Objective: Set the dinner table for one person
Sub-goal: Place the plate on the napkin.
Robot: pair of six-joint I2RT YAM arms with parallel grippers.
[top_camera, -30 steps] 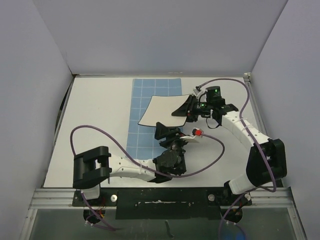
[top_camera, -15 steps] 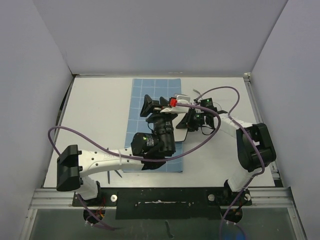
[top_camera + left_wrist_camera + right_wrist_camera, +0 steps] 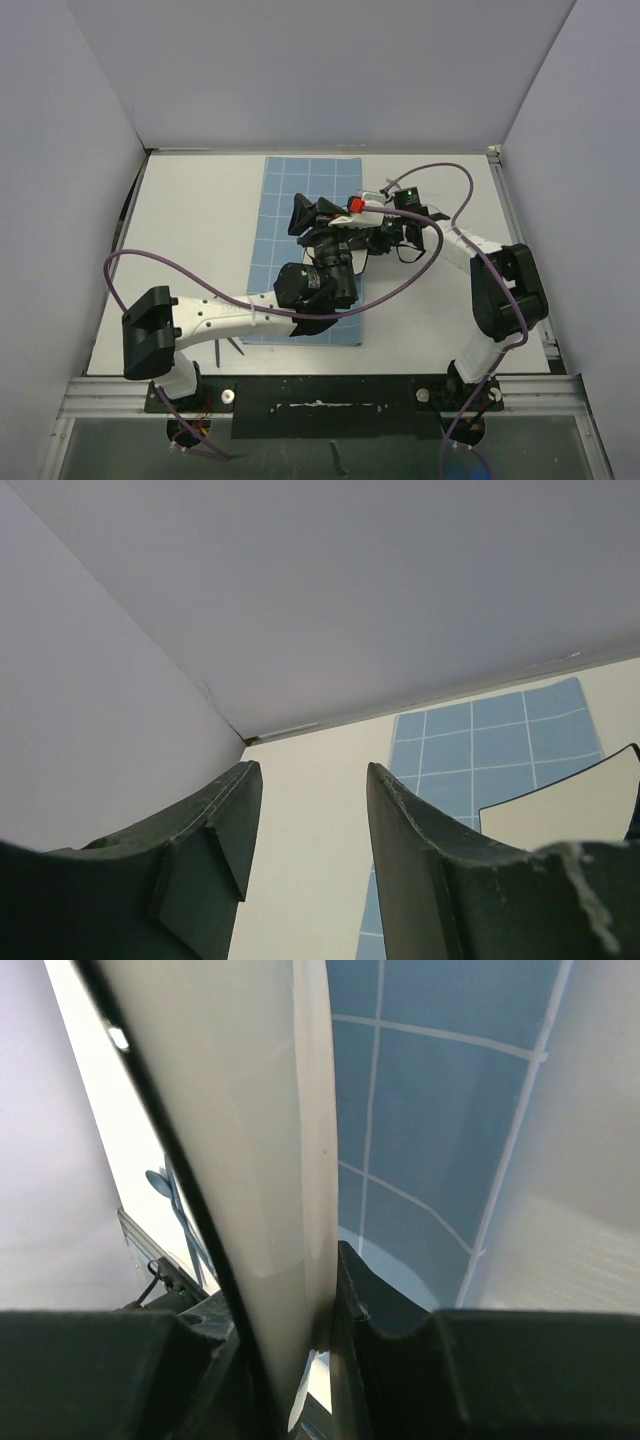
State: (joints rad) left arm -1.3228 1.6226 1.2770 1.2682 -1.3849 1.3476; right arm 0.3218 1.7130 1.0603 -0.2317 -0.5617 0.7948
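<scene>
your left hand (image 3: 312, 780) stands partly wide, nothing between its fingers, over the blue mat (image 3: 300, 180). at its 3 o'clock your right hand (image 3: 300, 1330) is clamped on the rim of the white plate (image 3: 250, 1160). the surface (image 3: 200, 220) lies beneath both, its black rail (image 3: 330, 385) at 6 o'clock.
</scene>
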